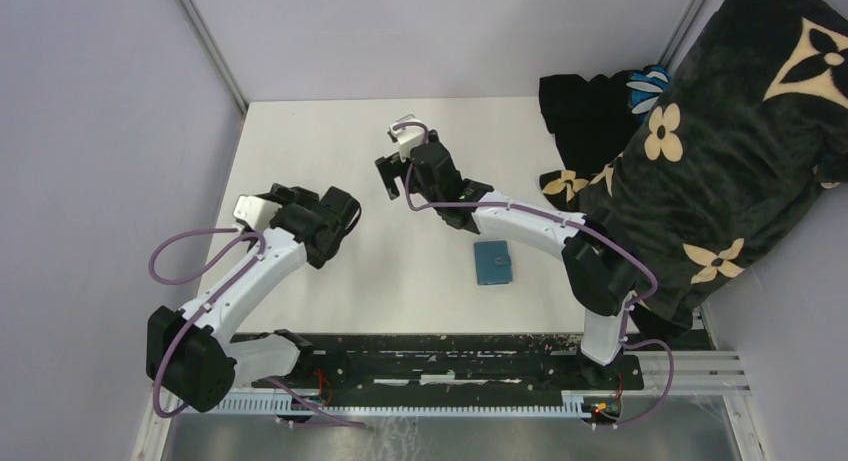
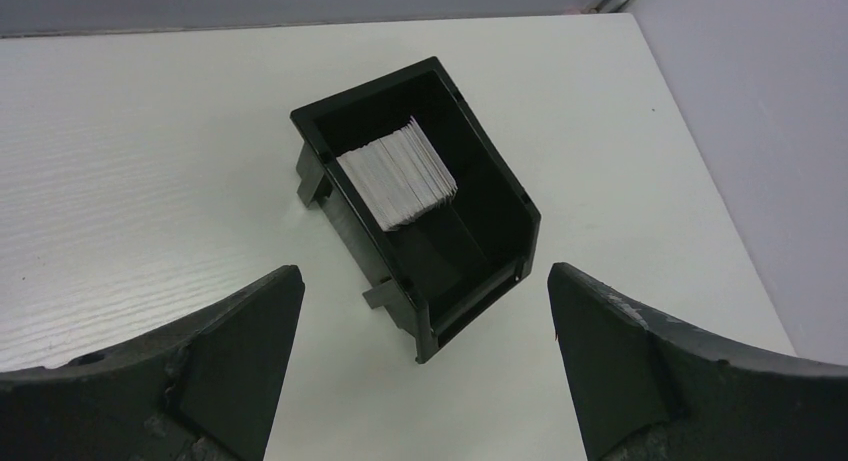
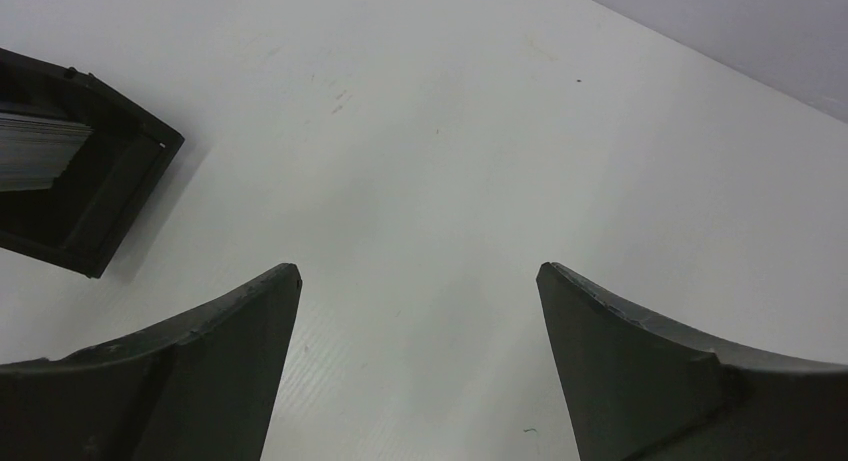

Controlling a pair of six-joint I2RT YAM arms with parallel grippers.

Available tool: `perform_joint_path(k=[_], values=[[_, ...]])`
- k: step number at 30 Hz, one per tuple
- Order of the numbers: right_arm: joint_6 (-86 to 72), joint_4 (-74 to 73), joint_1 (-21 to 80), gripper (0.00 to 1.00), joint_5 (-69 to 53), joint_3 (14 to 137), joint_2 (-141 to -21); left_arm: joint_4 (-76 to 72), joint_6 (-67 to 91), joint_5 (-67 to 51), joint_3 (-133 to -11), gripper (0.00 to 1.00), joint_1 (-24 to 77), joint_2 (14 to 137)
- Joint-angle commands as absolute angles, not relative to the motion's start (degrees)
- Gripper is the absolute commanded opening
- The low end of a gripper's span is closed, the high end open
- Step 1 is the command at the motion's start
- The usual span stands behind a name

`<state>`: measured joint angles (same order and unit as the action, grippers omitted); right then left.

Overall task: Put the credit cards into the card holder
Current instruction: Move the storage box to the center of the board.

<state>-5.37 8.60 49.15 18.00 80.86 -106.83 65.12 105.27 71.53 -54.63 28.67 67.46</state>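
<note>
The credit cards (image 2: 398, 173) are a stack of pale grey-white cards standing on edge inside a black open-topped box (image 2: 480, 206). An edge of the stack also shows at the left of the right wrist view (image 3: 35, 151). The card holder (image 1: 493, 262) is a teal-blue wallet lying closed on the white table, below the right forearm. My left gripper (image 2: 420, 366) is open and empty, a short way in front of the box. My right gripper (image 3: 418, 361) is open and empty above bare table, with the box (image 3: 110, 196) to its left.
In the top view the black box (image 1: 387, 174) is hidden by the left arm. A black blanket with cream flowers (image 1: 720, 151) covers the right side of the table. Grey walls close the back and sides.
</note>
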Motion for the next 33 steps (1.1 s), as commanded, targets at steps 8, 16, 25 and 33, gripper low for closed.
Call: perform_joint_path(k=[8, 16, 25, 33], values=[[-6.7, 13.2, 46.0, 1.00, 17.6, 77.2, -106.0, 50.0, 99.2, 64.4, -50.3, 0.99, 20.3, 69.4], [-8.2, 14.9, 43.5, 1.00, 15.5, 74.8, -105.9, 45.7, 96.1, 62.0, -52.1, 0.99, 17.5, 76.0], [-9.1, 16.2, 41.2, 1.00, 13.3, 74.4, -106.9, 42.2, 94.4, 58.5, -53.1, 0.99, 14.7, 81.1], [-9.8, 16.7, 40.4, 1.00, 12.2, 74.8, -108.0, 42.3, 95.4, 57.7, -54.3, 0.93, 13.7, 85.2]])
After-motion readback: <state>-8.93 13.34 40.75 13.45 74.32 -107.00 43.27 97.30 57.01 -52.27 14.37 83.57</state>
